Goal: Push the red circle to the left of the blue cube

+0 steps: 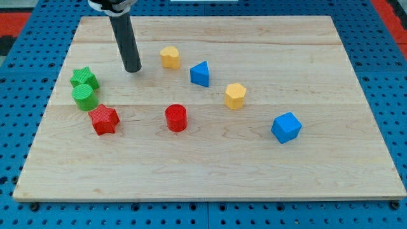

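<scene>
The red circle (176, 117) sits near the middle of the wooden board (210, 172). The blue cube (286, 127) lies to its right, well apart from it. My tip (133, 70) rests on the board at the upper left, above and to the left of the red circle, clear of every block. It stands between the green blocks on its left and a yellow block on its right.
A green star (84, 79) and a green cylinder (84, 97) sit at the left edge, a red star (104, 119) just below them. A yellow block (170, 56), a blue triangular block (200, 74) and a yellow hexagon (235, 96) run diagonally across the upper middle.
</scene>
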Robot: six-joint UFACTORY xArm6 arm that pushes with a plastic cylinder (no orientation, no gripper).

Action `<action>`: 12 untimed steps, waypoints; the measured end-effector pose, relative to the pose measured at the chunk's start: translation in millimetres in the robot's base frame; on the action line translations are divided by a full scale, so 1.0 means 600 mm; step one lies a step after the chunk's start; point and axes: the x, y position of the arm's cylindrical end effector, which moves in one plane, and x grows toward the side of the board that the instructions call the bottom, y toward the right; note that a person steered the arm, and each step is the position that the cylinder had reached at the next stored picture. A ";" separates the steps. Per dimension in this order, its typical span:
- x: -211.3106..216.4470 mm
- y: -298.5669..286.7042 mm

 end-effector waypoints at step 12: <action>0.085 -0.039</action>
